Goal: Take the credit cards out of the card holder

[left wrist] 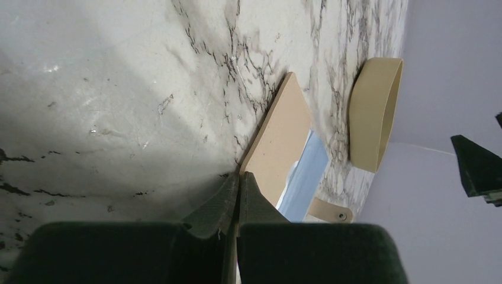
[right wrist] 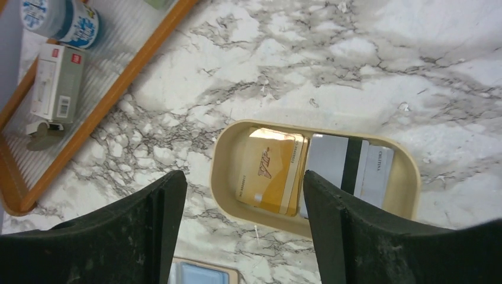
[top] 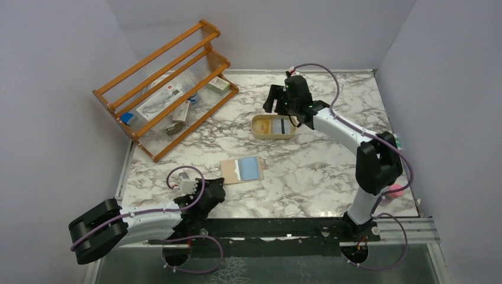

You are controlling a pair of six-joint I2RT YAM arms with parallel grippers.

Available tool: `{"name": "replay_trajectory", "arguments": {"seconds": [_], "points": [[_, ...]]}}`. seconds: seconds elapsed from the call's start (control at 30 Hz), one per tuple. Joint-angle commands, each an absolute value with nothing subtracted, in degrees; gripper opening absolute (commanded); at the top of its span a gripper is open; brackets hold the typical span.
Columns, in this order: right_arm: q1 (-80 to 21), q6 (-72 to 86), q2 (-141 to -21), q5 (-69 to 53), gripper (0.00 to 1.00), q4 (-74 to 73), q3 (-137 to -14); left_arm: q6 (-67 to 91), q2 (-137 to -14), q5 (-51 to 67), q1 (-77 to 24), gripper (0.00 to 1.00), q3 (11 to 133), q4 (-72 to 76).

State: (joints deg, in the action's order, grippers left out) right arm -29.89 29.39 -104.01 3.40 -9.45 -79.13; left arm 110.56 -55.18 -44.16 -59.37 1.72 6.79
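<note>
The card holder (top: 241, 170) lies open on the marble table, tan half to the left, light blue inside to the right. My left gripper (top: 219, 187) is shut on its near tan edge; in the left wrist view the tan flap (left wrist: 284, 136) runs in between the closed fingers (left wrist: 240, 177), and the snap tab (left wrist: 328, 210) shows beyond. My right gripper (right wrist: 243, 177) hangs open above a cream oval tray (right wrist: 228, 171) with nothing between its fingers. In the tray lie the credit cards: a yellow-orange one (right wrist: 272, 170) and a whitish one with a dark stripe (right wrist: 346, 163).
A wooden rack (top: 166, 83) with small boxes and a can stands at the back left. A pink object (top: 395, 190) sits at the table's right edge by the right arm. Grey walls close in both sides and the back.
</note>
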Motion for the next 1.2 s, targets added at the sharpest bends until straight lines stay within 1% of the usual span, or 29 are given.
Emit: {"name": "replay_trajectory", "arguments": {"seconds": [0.0, 0.13, 0.17, 0.2, 0.23, 0.3, 0.37, 0.4, 0.43, 0.53, 0.63, 0.77, 0.9, 0.97, 1.03, 1.1, 1.17], "points": [[-29.63, 25.89, -96.97, 3.85, 0.8, -11.47, -77.22, 108.28, -52.62, -43.31, -59.5, 0.0, 0.49, -8.11], [-29.67, 26.29, -88.76, 1.12, 0.89, -8.68, -68.61, 106.68, -47.2, -45.31, -59.5, 0.0, 1.44, -11.38], [-29.65, 26.24, -86.51, 0.59, 0.92, -8.37, -66.7, 105.86, -46.31, -45.42, -59.5, 0.02, 1.41, -11.01], [-29.67, 26.09, -84.34, 0.41, 0.94, -8.13, -64.86, 104.49, -45.75, -45.42, -59.51, 0.08, 1.24, -10.1], [-29.64, 25.73, -82.11, -0.84, 0.94, -8.01, -63.2, 102.61, -45.52, -45.38, -59.53, 0.19, 1.32, -8.6], [-29.63, 25.45, -78.04, -1.76, 1.0, -8.72, -60.41, 98.23, -46.26, -44.93, -59.51, 0.52, 2.11, -5.93], [-29.65, 25.38, -74.38, -2.02, 1.0, -10.17, -58.31, 95.47, -48.46, -44.61, -59.42, 0.83, 4.59, -5.92], [-29.64, 25.51, -72.6, -1.88, 1.0, -11.13, -57.42, 94.21, -49.98, -44.52, -59.41, 0.92, 6.54, -6.73], [-29.62, 25.83, -71.02, -1.71, 1.0, -12.06, -56.56, 92.7, -51.43, -44.41, -59.34, 0.98, 8.5, -8.06], [-29.63, 27.12, -66.95, -1.94, 1.0, -15.12, -54.53, 86.91, -55.46, -44.39, -58.95, 0.99, 16.92, -13.14], [-29.62, 28.58, -63.45, -3.34, 1.0, -17.32, -52.48, 78.61, -56.45, -44.23, -57.75, 0.99, 24.4, -18.02], [-29.63, 29.32, -60.36, -6.72, 1.0, -18.49, -49.49, 59.45, -52.75, -38.68, -53.41, 0.99, 29.98, -15.71], [-29.62, 29.53, -60.89, -8.69, 1.0, -18.98, -48.6, 43.2, -51.4, -27.13, -44.03, 0.99, 37.27, -15.68], [-29.63, 28.89, -61.96, -8.92, 1.0, -18.51, -48.5, 33.57, -53.34, -17.55, -38.46, 0.99, 40.66, -14.55], [-29.69, 27.82, -63.41, -8.99, 1.0, -17.68, -48.82, 28.21, -56.86, -5.99, -32.08, 0.99, 44.07, -14.27], [-29.63, 26.19, -64.03, -9.43, 1.0, -16.61, -49.34, 25.19, -60.74, 6.47, -26.06, 0.99, 46.67, -12.25], [-29.63, 24.71, -64.12, -9.42, 1.0, -15.3, -49.86, 23.97, -63.35, 15.26, -21.82, 0.99, 47.9, -8.25]]}}
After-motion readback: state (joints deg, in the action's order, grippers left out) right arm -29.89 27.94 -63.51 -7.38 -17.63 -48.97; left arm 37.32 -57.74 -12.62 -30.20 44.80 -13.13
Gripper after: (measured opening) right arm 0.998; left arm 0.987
